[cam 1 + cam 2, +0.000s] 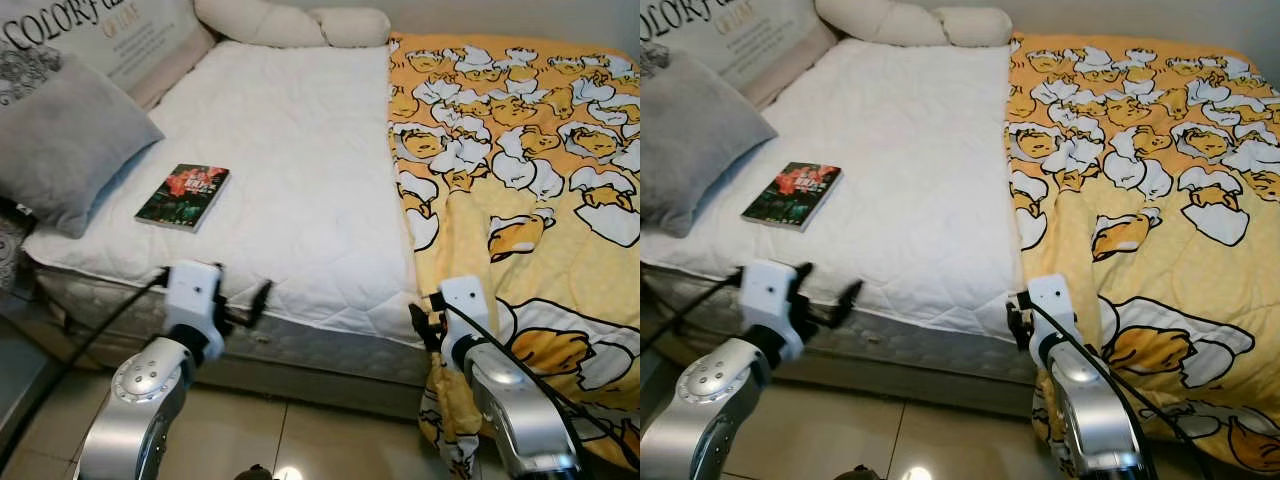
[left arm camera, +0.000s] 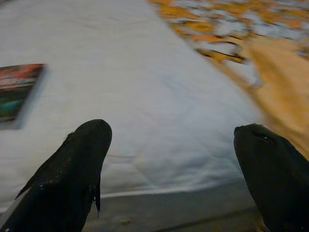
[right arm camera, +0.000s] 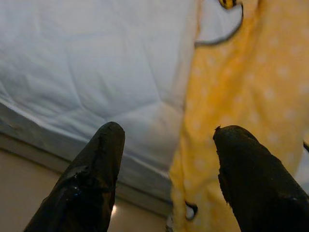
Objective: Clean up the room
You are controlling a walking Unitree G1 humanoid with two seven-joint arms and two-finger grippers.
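A white quilted bed (image 1: 290,150) fills the view ahead. A yellow blanket (image 1: 520,170) with a white duck print covers its right half and hangs over the front edge. A dark book (image 1: 183,195) with a red flower cover lies flat on the left part of the mattress. My left gripper (image 1: 240,305) is open, held at the bed's front edge below and to the right of the book, which is seen as the book (image 2: 17,94) in the left wrist view. My right gripper (image 1: 425,325) is open at the front edge, where the hanging blanket (image 3: 241,96) meets the white mattress pad.
A grey pillow (image 1: 70,140) lies at the bed's left side, overhanging the corner. A printed cushion (image 1: 110,35) and cream pillows (image 1: 290,22) line the head end. Beige tiled floor (image 1: 300,440) runs along the bed's front.
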